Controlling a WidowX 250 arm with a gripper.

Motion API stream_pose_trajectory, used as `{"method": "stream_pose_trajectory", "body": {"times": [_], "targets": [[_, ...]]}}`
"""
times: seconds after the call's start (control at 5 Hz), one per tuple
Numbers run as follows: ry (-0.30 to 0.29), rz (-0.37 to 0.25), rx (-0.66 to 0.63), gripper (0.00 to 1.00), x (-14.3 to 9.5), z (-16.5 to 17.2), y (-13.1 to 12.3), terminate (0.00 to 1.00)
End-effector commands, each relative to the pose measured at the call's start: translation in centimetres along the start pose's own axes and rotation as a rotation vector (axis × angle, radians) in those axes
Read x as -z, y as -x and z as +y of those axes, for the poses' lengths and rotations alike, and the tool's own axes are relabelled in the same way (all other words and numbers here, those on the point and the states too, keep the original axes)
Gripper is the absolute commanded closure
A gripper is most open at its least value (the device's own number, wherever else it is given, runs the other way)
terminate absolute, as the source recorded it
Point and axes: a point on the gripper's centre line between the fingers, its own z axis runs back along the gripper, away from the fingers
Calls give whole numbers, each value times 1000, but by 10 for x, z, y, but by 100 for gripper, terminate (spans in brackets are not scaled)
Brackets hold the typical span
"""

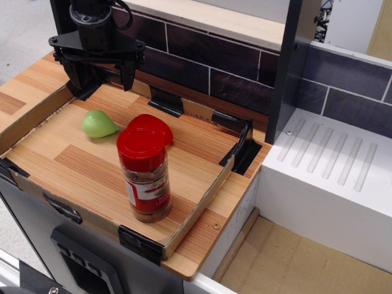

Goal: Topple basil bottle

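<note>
We see the basil bottle (145, 168) standing upright on the wooden tray (73, 162), close to the tray's near rim and apart from everything else. Its red lid (144, 142) is closed, and a separate red object lies on the tray behind it. Beyond the bottle, toward the tiled wall (202, 64), lies a green pear-shaped toy (99, 124), near the bottle but not touching it.

Our gripper (101, 76) hangs over the far corner of the tray, well apart from the bottle, on the far side of the pear. Its two dark fingers are spread with clear space between them, and they hold nothing.

We judge the bottle light for its height: clear plastic, stiff-walled, partly filled with brownish seasoning, so most of its weight sits low. The base is narrow against its height, so it should tip readily. The plastic and the label look smooth, and a finger could slide off rather than push.

We would not grasp it at all. A sideways push high on the body, just under the lid, gives the best leverage. A low push would likely only slide it across the tray. Once down, it may roll toward the rim.
</note>
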Motion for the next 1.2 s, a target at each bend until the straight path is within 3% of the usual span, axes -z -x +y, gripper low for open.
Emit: {"method": "stream_pose_trajectory", "body": {"times": [0.0,0.4,0.6,1.0], "targets": [[0,0,0,0,0,0,0,0],[88,-6,-5,0,-39,-13,4,0],[108,26,14,0,-49,-19,19,0],[86,133,86,0,-60,-46,56,0]]}}
